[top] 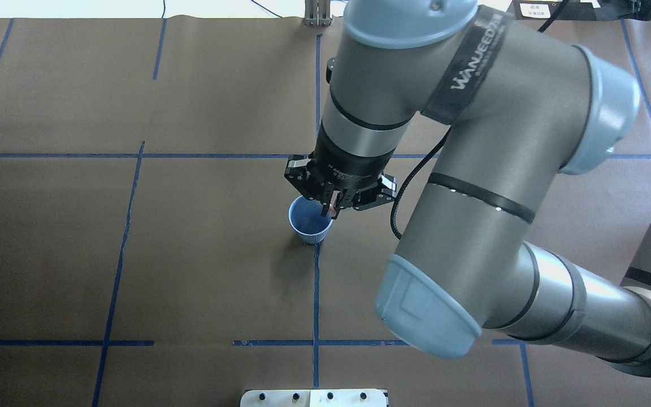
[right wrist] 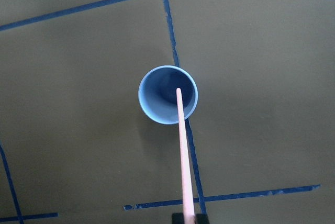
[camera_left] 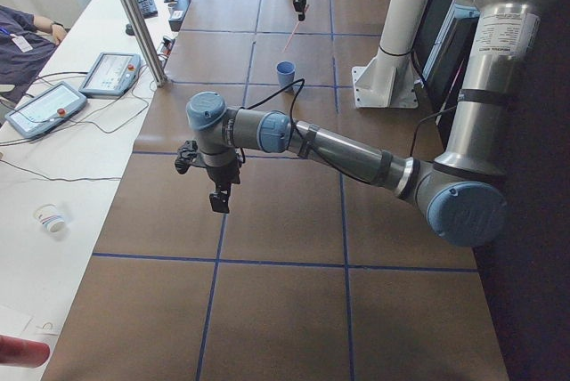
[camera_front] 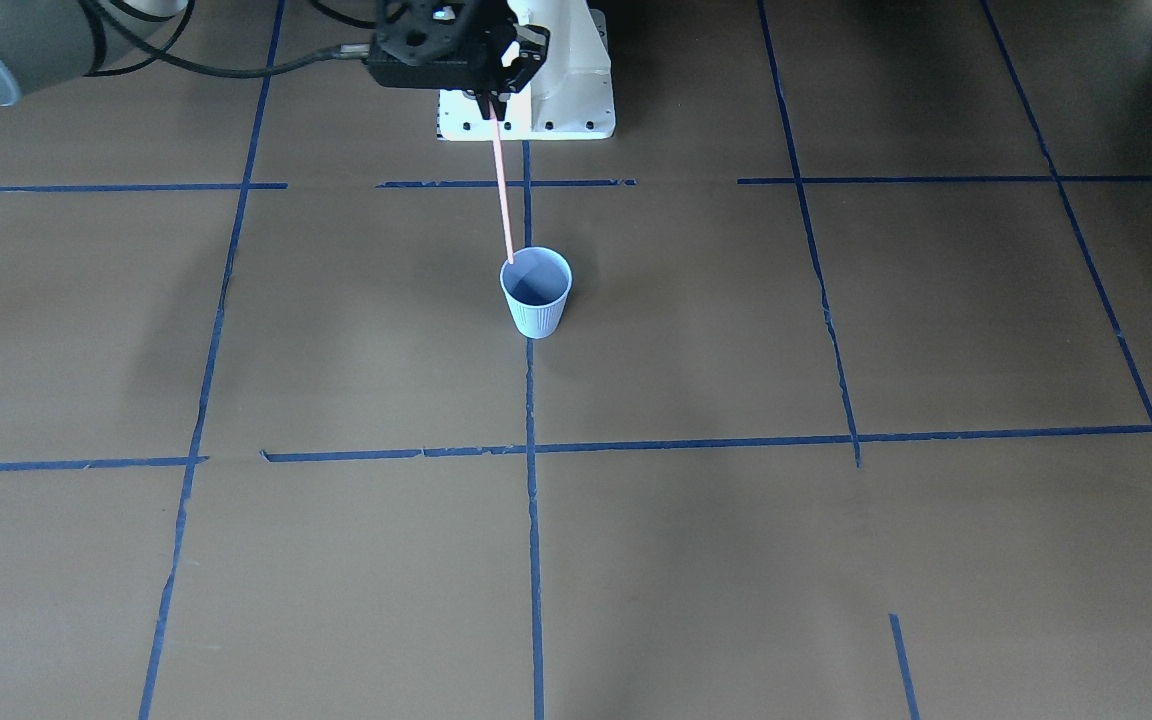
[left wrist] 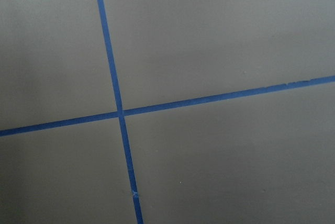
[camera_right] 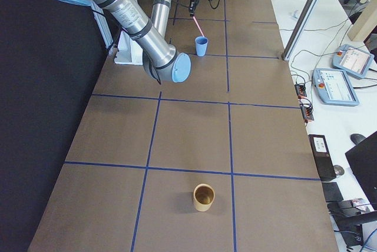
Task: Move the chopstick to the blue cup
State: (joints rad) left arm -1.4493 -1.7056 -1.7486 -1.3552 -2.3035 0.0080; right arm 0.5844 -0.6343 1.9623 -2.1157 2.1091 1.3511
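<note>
The blue cup [camera_front: 537, 305] stands upright on the brown table near the robot's base; it also shows in the overhead view [top: 307, 226]. My right gripper [camera_front: 489, 103] hangs above it, shut on the top end of the pink chopstick [camera_front: 502, 185]. The stick points down, slightly tilted. In the right wrist view the chopstick [right wrist: 181, 145] ends over the cup's [right wrist: 157, 98] opening, about at rim height. My left gripper [camera_left: 218, 203] hovers over bare table far from the cup. It shows only in the exterior left view, and it is open.
A brown cup [camera_right: 204, 197] stands alone at the table's other end. The white arm base [camera_front: 556, 100] sits just behind the blue cup. A side desk with teach pendants [camera_left: 111, 74] runs along the operators' edge. Blue tape lines [left wrist: 119, 113] cross the table.
</note>
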